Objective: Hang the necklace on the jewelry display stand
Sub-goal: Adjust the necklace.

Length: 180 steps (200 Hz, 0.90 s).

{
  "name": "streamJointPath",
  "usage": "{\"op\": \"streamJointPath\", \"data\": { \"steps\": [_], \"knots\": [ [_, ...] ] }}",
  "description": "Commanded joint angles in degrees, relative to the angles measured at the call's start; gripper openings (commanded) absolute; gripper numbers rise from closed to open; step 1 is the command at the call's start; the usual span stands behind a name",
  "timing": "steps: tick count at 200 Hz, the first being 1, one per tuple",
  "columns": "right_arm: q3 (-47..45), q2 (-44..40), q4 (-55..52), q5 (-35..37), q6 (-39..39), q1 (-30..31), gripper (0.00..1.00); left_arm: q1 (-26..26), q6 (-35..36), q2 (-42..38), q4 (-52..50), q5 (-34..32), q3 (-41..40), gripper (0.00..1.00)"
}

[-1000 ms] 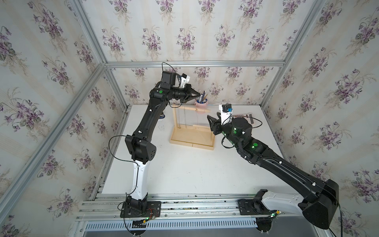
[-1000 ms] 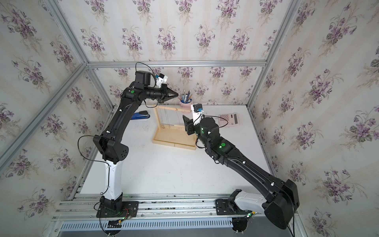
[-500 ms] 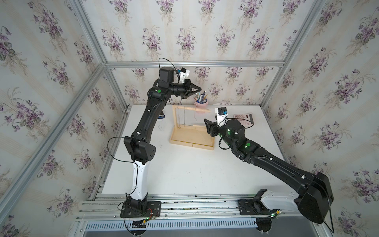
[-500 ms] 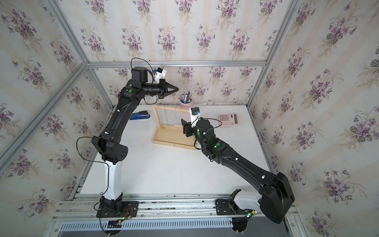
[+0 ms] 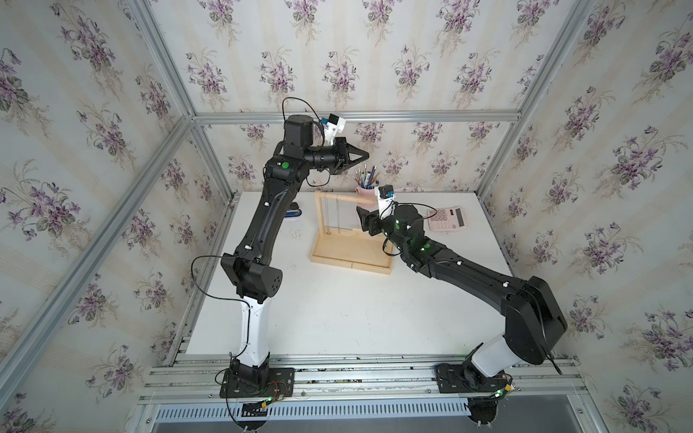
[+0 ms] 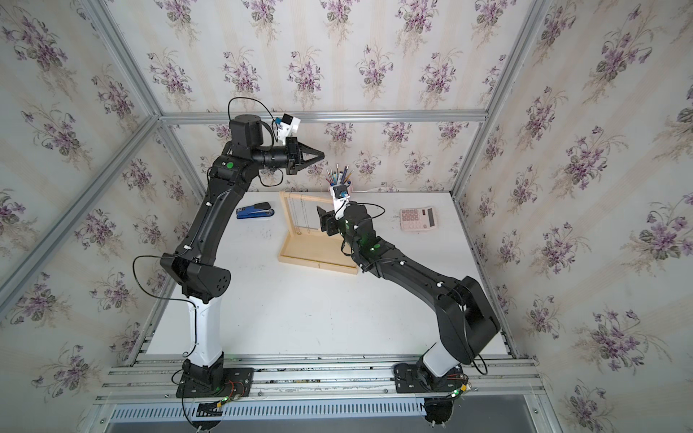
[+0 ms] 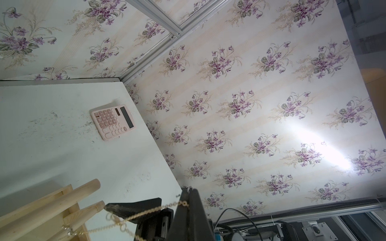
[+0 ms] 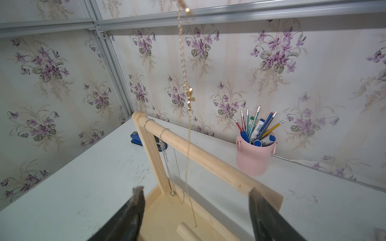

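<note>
Several pens [image 8: 255, 125] fill pink cup [image 8: 252, 160]; left end effector [image 7: 188, 191] pinches necklace [image 7: 146, 212], right end effector [image 8: 195, 189] spread.

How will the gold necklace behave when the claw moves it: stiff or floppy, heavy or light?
The necklace is probably fully floppy: it hangs as a thin line from the shut left claw. Its fine links suggest little weight. It would likely swing when moved, and its clasp might snag the top bar.
</note>
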Motion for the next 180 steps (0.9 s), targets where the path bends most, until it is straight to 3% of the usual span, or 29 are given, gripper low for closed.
{"op": "streamJointPath", "data": {
  "steps": [1, 66, 88, 106, 129, 180],
  "knots": [
    [2.7, 2.2, 4.2, -1.8, -0.9, -0.9, 0.77, 0.1, -0.5, -0.8, 3.7, 1.7, 0.4, 0.00],
    [11.8, 8.9, 3.3, -6.8, -1.0, -3.5, 0.72, 0.3, 0.5, -1.4, 3.6, 2.9, 0.4, 0.00],
    [12.8, 9.3, 3.8, -6.7, -1.8, -3.5, 0.56, 0.5, -0.2, -1.2, 4.7, 3.3, 0.4, 0.00],
    [15.5, 10.5, 2.7, -6.1, -3.3, -3.8, 0.33, 0.6, -1.0, -1.0, 6.0, 3.7, 0.4, 0.00],
    [19.8, 12.4, 0.3, -7.5, -4.0, -5.2, 0.10, 0.6, -1.0, -1.3, 6.3, 4.0, 0.4, 0.00],
    [27.7, 15.5, -2.4, -7.0, -8.1, -6.5, 0.13, 0.6, -0.1, -2.4, 6.4, 4.4, 0.4, 0.00]
  ]
}}
